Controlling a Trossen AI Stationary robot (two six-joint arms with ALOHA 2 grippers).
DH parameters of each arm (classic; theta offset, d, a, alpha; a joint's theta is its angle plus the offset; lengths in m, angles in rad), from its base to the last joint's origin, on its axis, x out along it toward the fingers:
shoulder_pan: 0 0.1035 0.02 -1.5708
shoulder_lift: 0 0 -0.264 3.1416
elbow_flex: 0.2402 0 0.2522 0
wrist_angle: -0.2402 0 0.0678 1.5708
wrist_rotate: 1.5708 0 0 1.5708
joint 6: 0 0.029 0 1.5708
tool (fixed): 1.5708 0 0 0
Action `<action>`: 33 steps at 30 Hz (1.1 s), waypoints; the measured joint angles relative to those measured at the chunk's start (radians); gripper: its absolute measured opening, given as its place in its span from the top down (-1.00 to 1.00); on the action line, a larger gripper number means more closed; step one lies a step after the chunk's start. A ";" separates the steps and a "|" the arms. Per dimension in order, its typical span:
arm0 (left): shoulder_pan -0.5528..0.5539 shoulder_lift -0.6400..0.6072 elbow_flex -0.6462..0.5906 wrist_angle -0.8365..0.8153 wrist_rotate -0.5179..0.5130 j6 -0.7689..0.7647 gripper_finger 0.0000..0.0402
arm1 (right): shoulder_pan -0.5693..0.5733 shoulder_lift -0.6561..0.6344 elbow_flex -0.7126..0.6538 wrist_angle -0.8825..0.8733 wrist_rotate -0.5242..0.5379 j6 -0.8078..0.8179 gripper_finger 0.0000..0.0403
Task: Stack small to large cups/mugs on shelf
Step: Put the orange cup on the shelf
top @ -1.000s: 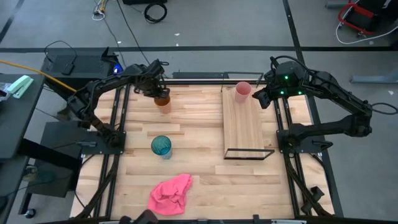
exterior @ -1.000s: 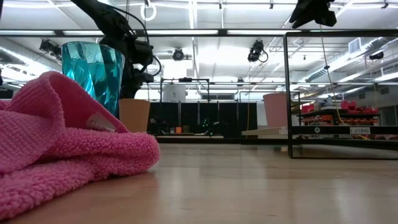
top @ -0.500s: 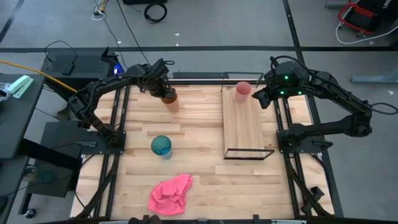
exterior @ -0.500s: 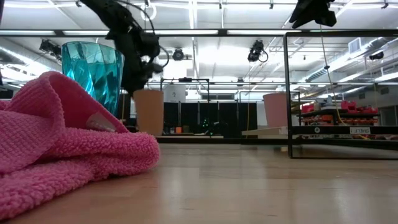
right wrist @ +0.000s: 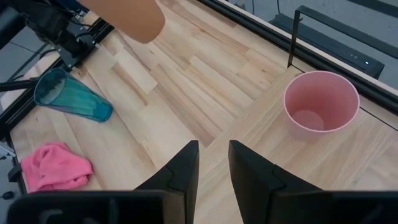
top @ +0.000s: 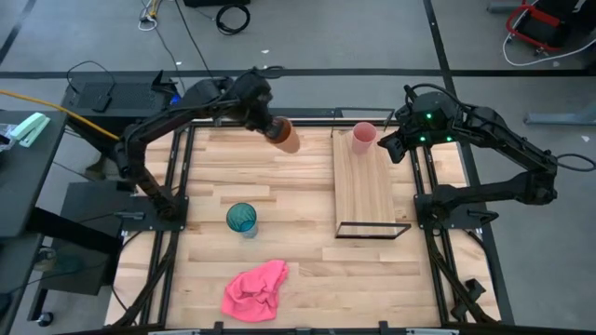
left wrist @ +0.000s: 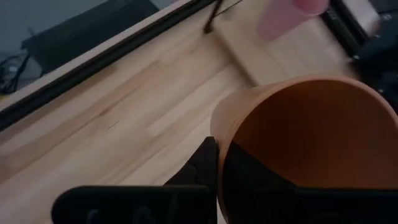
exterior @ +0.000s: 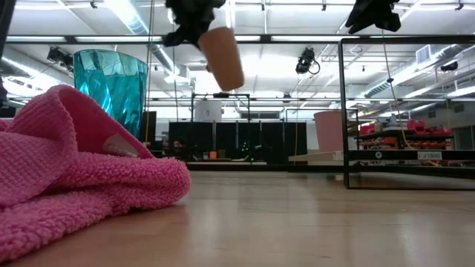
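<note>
A plank tabletop [top: 298, 223] sits on a grey floor. The orange tumbler [top: 283, 135] hangs tilted above it (empty inside), its rim pinched by the left gripper [top: 264, 121]. The pink tumbler [top: 363, 137], empty, stands on the shelf [top: 365, 191]; the right gripper [top: 389, 141] hovers beside it, fingers spread. The teal tumbler [top: 241, 219] stands near a pink cloth [top: 254, 289].

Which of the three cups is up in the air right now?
The orange cup: the left gripper holds it lifted and tilted above the table. The pink cup stands on the shelf, and the teal cup stands on the tabletop.
</note>
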 joint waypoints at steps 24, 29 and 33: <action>-0.235 0.590 0.492 -0.230 -0.011 0.070 0.95 | 0.000 0.000 0.000 -0.038 0.000 -0.001 0.53; -0.240 0.627 0.491 -0.171 -0.011 0.066 0.95 | 0.000 0.000 0.000 -0.038 0.000 -0.008 0.53; -0.241 0.626 0.489 -0.105 -0.017 0.059 0.95 | 0.000 0.000 0.000 -0.038 0.000 -0.008 0.53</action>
